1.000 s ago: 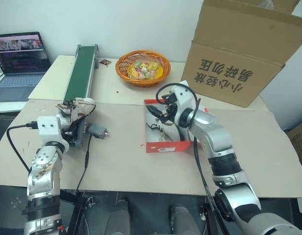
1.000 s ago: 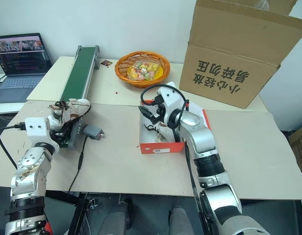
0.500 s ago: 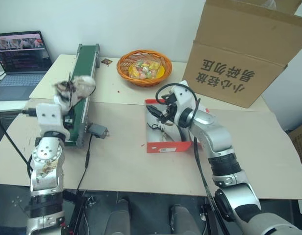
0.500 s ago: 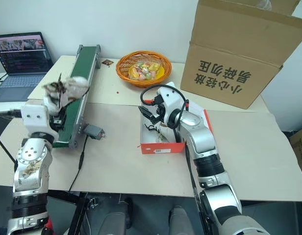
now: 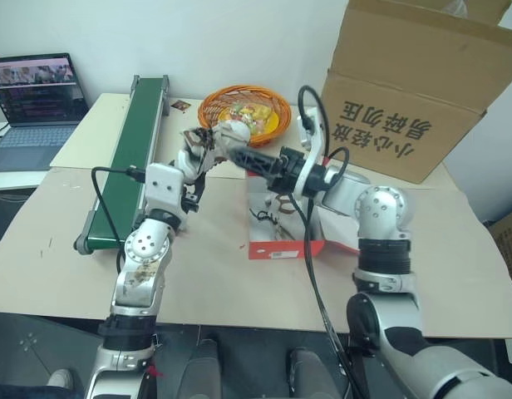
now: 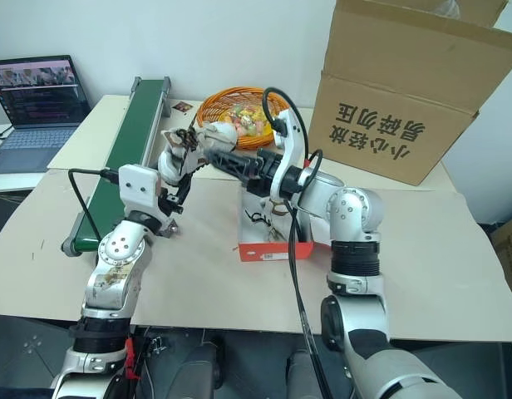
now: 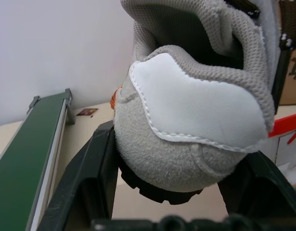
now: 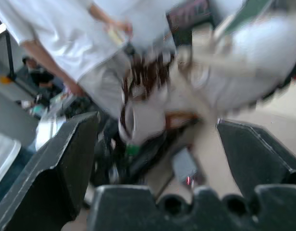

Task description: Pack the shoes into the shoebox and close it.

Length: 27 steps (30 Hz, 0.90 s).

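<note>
The left gripper is raised over the table, between the green conveyor belt and the red shoebox, and its two black fingers are clamped on the heel of a small cream sneaker. In the left wrist view the shoe's grey suede heel with its white patch sits squeezed between the two fingers, dark sole towards the wrist. The sneaker hangs in the air with its dark laces dangling, in front of the orange basket of colourful items at the back of the table.

The right gripper reaches across from the shoebox side, pointing towards the left one, just beside the sneaker. Its jaws stand wide apart and nothing is between them; in the right wrist view the sneaker is a blur just beyond the fingers. Whether a fingertip touches the shoe I cannot tell.

The shoebox sits open on the cardboard-covered table below the right arm, white label on the near end, with something pale with dark laces lying inside it. Behind it stands the large brown carton with black characters. A laptop is open on the far left
</note>
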Motion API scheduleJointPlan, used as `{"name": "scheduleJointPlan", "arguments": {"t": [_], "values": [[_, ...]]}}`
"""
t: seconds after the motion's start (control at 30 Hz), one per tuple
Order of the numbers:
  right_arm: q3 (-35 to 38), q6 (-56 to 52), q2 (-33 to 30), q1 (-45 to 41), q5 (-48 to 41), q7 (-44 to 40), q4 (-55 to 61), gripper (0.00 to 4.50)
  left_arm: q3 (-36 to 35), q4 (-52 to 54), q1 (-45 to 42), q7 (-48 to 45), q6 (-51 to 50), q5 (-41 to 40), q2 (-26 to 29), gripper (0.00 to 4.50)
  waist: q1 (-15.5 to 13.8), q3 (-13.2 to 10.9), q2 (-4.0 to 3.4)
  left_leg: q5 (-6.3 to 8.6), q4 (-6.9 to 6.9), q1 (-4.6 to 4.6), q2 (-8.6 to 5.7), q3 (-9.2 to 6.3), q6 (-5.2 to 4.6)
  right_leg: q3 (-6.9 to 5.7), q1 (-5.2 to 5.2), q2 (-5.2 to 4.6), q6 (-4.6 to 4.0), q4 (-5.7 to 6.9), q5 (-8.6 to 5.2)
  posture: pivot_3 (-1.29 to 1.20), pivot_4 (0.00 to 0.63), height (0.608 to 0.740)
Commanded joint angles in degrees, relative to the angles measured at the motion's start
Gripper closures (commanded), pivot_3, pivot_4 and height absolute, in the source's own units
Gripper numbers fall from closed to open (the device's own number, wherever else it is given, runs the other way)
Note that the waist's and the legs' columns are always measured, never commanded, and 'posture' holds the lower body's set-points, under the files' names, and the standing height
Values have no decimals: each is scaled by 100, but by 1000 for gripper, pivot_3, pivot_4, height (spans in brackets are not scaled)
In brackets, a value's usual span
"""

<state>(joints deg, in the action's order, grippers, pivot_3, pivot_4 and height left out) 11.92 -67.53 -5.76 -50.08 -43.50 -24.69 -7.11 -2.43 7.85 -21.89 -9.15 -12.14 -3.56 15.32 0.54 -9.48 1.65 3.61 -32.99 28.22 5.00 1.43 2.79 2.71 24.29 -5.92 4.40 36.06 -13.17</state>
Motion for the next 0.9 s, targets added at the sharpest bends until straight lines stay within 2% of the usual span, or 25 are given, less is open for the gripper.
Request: {"name": "scheduleJointPlan", "arguments": {"t": [0.03, 0.17, 0.3, 0.53, 0.67, 0.9], "values": [[-211, 254, -72, 92, 218, -147, -451, 0, 232, 15, -201, -155, 363, 71, -115, 2168, 7, 0, 0, 0, 0, 1, 0, 0, 0, 0, 0, 0, 1, 0, 0, 0, 150, 721], [13, 643, -146, -38, 291, -257, -1060, 0, 302, 42, -395, -227, 304, -13, -248, 2168, 9, -1, 0, -1, -2, 6, -1, 0, -2, 0, 5, 1, 34, 2, 17, 0, 150, 721], [920, 872, -197, -525, -143, -150, -1953, 0, 360, 188, -509, -364, 123, -109, -303, 2168, 8, -1, 0, -2, -8, 6, -1, -3, -3, 0, 1, 2, 41, 2, 19, 0, 150, 721], [1778, 1197, -657, -1090, -418, -156, -3148, 0, 323, 249, -446, -549, 59, -109, -146, 2168, 15, -1, 0, -2, -8, 5, -1, -4, -3, 0, -1, 2, 43, 1, 15, 0, 150, 721], [1770, 1433, -689, -1309, -299, -97, -3432, 0, 326, 272, -387, -547, 35, -132, -163, 2168, 16, -3, -3, -2, -10, 6, -2, -4, -4, 0, 0, 2, 44, 1, 16, 0, 150, 721], [1747, 1762, -368, -1662, -332, 157, -3512, 0, 277, 320, -339, -457, -30, -112, -252, 2168, 36, -3, -3, -3, -8, 5, -2, -7, -5, 0, 0, 4, 44, 3, 15, 0, 150, 721]]}}
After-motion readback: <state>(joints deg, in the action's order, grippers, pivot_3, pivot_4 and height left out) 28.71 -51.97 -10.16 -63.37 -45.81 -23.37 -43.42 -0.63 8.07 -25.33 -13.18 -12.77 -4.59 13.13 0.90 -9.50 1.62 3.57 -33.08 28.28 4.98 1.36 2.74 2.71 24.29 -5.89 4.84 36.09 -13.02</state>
